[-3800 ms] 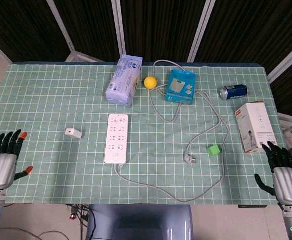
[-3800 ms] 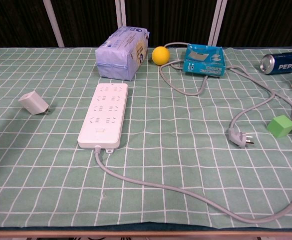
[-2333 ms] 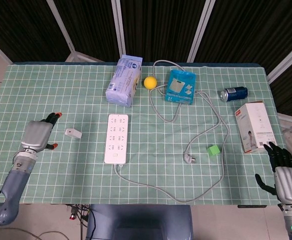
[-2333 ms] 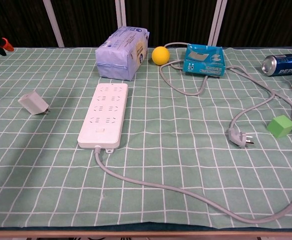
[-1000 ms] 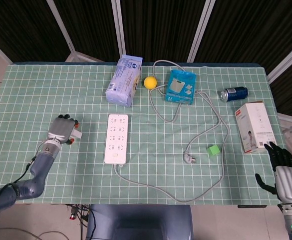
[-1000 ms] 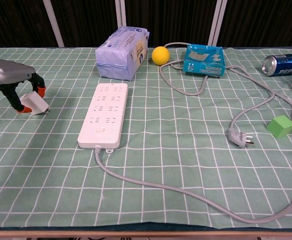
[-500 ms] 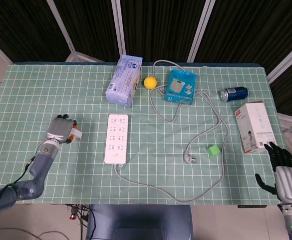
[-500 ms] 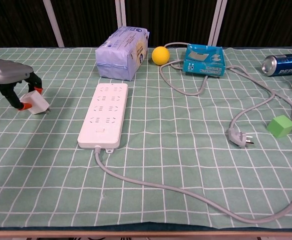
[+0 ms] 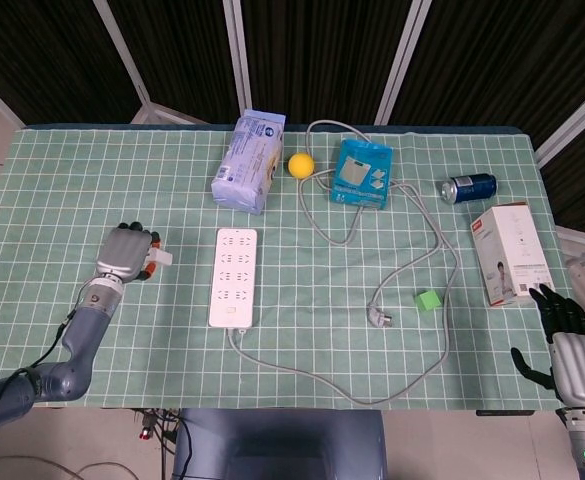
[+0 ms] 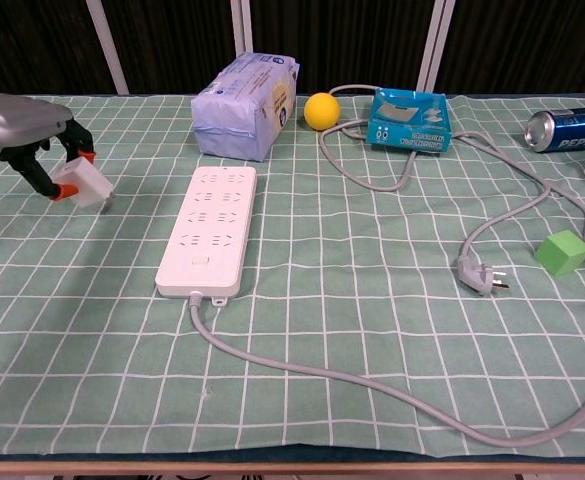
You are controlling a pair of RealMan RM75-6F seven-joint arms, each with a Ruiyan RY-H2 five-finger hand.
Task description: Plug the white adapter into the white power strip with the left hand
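Left hand (image 10: pixel 27 130), at the left of the desk (image 9: pixel 72 180), pinches the white adapter (image 10: pixel 82 183) between orange-tipped fingers (image 10: pixel 84 155), holding it clear of the checked cloth, left of the white power strip (image 10: pixel 208 230). Behind the strip: a pale blue tissue pack (image 10: pixel 244 102), a yellow ball (image 10: pixel 321 110) and a teal packet (image 10: pixel 409 119). The strip's grey cable (image 10: pixel 372 385) loops to an unplugged plug (image 10: pixel 478 273); beside it, a green cube (image 10: pixel 562 251). Far right: a Pepsi can (image 10: pixel 567 126) and a white carton (image 9: pixel 513 253). Right hand (image 9: pixel 570 345), at the desk's near right corner, holds nothing, fingers extended and apart.
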